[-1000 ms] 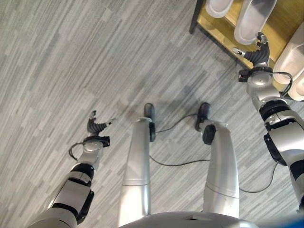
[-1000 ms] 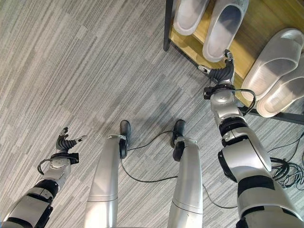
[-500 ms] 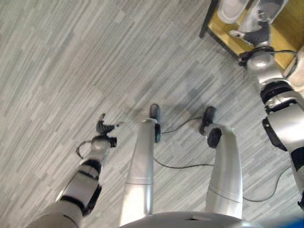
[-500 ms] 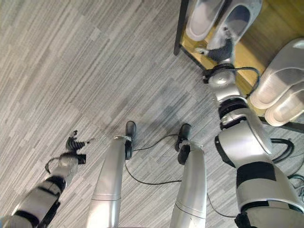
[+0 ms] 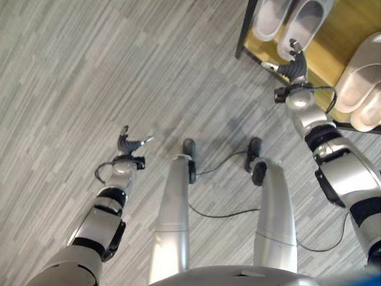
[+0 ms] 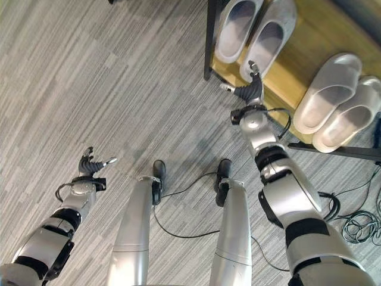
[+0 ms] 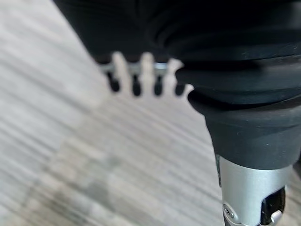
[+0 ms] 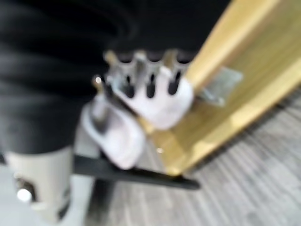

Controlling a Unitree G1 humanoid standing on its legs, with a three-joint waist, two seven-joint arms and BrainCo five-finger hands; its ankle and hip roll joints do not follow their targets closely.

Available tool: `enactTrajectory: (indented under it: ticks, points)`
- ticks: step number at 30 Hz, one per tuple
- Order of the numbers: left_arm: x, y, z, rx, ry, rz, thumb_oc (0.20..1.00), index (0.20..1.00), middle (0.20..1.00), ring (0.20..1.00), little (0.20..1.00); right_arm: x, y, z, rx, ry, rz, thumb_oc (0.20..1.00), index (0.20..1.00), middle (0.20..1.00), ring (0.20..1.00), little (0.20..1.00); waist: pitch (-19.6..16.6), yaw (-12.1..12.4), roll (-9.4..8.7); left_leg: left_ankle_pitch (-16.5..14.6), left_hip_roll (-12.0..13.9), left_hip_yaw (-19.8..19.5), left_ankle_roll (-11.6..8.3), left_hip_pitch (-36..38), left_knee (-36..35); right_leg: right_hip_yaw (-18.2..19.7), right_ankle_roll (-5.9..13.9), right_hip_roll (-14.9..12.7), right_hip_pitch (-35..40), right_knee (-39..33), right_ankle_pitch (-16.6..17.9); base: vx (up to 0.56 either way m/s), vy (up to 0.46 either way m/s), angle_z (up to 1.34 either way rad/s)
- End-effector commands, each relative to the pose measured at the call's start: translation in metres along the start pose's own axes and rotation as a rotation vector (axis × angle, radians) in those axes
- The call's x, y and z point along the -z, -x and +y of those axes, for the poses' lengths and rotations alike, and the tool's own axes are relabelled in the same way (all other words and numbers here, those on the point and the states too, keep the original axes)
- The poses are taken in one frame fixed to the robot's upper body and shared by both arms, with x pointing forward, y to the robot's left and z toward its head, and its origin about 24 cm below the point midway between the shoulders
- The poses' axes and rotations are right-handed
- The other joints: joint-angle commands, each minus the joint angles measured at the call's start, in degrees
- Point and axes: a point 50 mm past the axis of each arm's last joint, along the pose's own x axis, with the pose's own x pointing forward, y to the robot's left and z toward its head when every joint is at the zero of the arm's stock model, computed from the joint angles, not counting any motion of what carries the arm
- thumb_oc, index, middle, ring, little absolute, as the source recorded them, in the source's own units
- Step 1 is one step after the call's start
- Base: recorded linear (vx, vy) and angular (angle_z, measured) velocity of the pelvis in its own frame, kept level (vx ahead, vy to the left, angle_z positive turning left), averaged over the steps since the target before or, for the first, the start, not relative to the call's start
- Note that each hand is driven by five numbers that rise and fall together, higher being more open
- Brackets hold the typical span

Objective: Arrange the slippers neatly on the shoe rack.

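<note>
A wooden shoe rack with a black frame stands at the upper right. Two pale grey slippers lie side by side on its left end, toes away from me. Another pair lies further right on the shelf. My right hand is open at the rack's front edge, its fingertips by the heel of the second slipper; I cannot tell whether they touch it. It holds nothing. My left hand hangs open over the floor at the left, fingers straight.
The rack's black corner post stands just left of the right hand. Grey striped carpet spreads across the left and middle. A tangle of cables lies on the floor at the lower right.
The camera has shifted, showing more of the rack. My right hand reached over the slipper's heel half a second ago and is back at the shelf edge. The left hand stays over the floor.
</note>
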Motion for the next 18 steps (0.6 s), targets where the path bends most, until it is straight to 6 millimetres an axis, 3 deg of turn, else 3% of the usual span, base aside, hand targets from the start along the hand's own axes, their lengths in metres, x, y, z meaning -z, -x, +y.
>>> enactTrajectory:
  ticks: [1, 4, 5, 6, 9, 11, 12, 13, 14, 18]
  points:
    - [0.003, -0.001, 0.004, -0.065, -0.02, 0.012, 1.0, 1.0, 1.0, 1.0, 1.0, 0.002, 0.009, 0.007, 0.004, 0.082, -0.079, 1.0, 1.0, 1.0, 1.0, 1.0, 1.28, -1.78, 0.88, 0.42, -0.64, -4.79, 0.42, 7.28, -9.78, -0.18, 3.44, -0.86, 10.16, -7.9, 0.11, -0.08, 0.083, -0.04]
    - [0.015, 0.008, -0.01, -0.024, -0.055, 0.034, 1.0, 1.0, 1.0, 1.0, 1.0, 0.045, 0.042, 0.023, -0.059, 0.087, 0.024, 1.0, 1.0, 1.0, 1.0, 1.0, 1.78, -3.04, 0.37, 1.09, -0.86, -4.46, 0.19, 14.77, -14.71, -0.92, 4.13, -1.91, 17.78, -13.15, 1.97, -0.07, 0.084, 0.05]
    - [0.025, 0.014, -0.017, 0.008, -0.066, 0.06, 1.0, 1.0, 1.0, 1.0, 1.0, 0.076, 0.067, 0.031, -0.127, 0.123, 0.119, 1.0, 1.0, 1.0, 1.0, 1.0, 1.71, -3.71, -0.1, 1.51, -0.99, -4.36, -0.05, 19.99, -18.67, -1.3, 4.5, -2.41, 22.72, -16.96, 3.34, -0.03, 0.065, 0.0]
    - [0.026, 0.014, -0.017, 0.008, -0.066, 0.061, 1.0, 1.0, 1.0, 1.0, 1.0, 0.076, 0.067, 0.032, -0.127, 0.123, 0.12, 1.0, 1.0, 1.0, 1.0, 1.0, 1.88, -3.72, -0.09, 1.59, -0.99, -4.37, -0.05, 20.33, -18.87, -1.34, 4.49, -2.42, 23.06, -17.13, 3.4, -0.03, 0.068, -0.04]
    - [0.042, 0.027, -0.032, 0.083, -0.12, 0.088, 1.0, 1.0, 1.0, 1.0, 1.0, 0.12, 0.11, 0.041, -0.248, 0.235, 0.254, 1.0, 1.0, 1.0, 1.0, 1.0, 2.3, -4.25, -0.86, 2.24, -1.54, -3.43, -0.38, 29.7, -24.11, -2.78, 5.08, -2.92, 32.54, -23.85, 5.85, -0.03, 0.061, 0.0]
    - [0.056, 0.035, -0.036, 0.116, -0.143, 0.116, 1.0, 1.0, 1.0, 1.0, 1.0, 0.148, 0.14, 0.042, -0.302, 0.266, 0.365, 1.0, 1.0, 1.0, 1.0, 1.0, 2.3, -4.73, -1.44, 4.62, -2.38, -2.78, -0.49, 35.86, -28.86, -4.15, 5.25, -3.67, 38.99, -29.23, 8.42, -0.02, 0.065, 0.01]
    - [0.064, 0.042, -0.039, 0.142, -0.137, 0.138, 1.0, 1.0, 1.0, 1.0, 1.0, 0.161, 0.156, 0.04, -0.328, 0.278, 0.42, 1.0, 1.0, 1.0, 1.0, 1.0, 2.21, -4.8, -1.67, 5.03, -2.52, -2.57, -0.78, 39.69, -31.08, -4.84, 5.57, -3.63, 42.87, -31.64, 9.13, 0.05, 0.026, 0.02]
    - [0.064, 0.042, -0.039, 0.142, -0.137, 0.138, 1.0, 1.0, 1.0, 1.0, 1.0, 0.161, 0.156, 0.04, -0.328, 0.279, 0.42, 1.0, 1.0, 1.0, 1.0, 1.0, 2.39, -4.79, -1.68, 5.07, -2.52, -2.58, -0.79, 39.96, -31.21, -4.87, 5.57, -3.62, 43.14, -31.76, 9.16, 0.18, 0.028, 0.01]
    - [0.082, 0.055, -0.043, 0.202, -0.19, 0.165, 1.0, 1.0, 1.0, 1.0, 1.0, 0.189, 0.194, 0.031, -0.383, 0.335, 0.546, 1.0, 1.0, 1.0, 1.0, 1.0, 2.14, -4.91, -2.11, 5.78, -2.92, -1.93, -0.99, 50.35, -37.47, -6.46, 6.2, -3.79, 53.17, -38.21, 10.74, 0.21, 0.026, -0.05]
    - [0.09, 0.073, -0.062, 0.365, -0.248, 0.144, 1.0, 1.0, 1.0, 1.0, 1.0, 0.224, 0.253, 0.009, -0.466, 0.423, 0.75, 1.0, 1.0, 1.0, 1.0, 1.0, -0.21, -5.63, -2.02, 7.54, -2.83, -0.39, -1.03, 66.7, -48.09, -8.23, 7.6, -3.39, 68.19, -48.21, 13.7, 0.22, 0.024, 0.0]
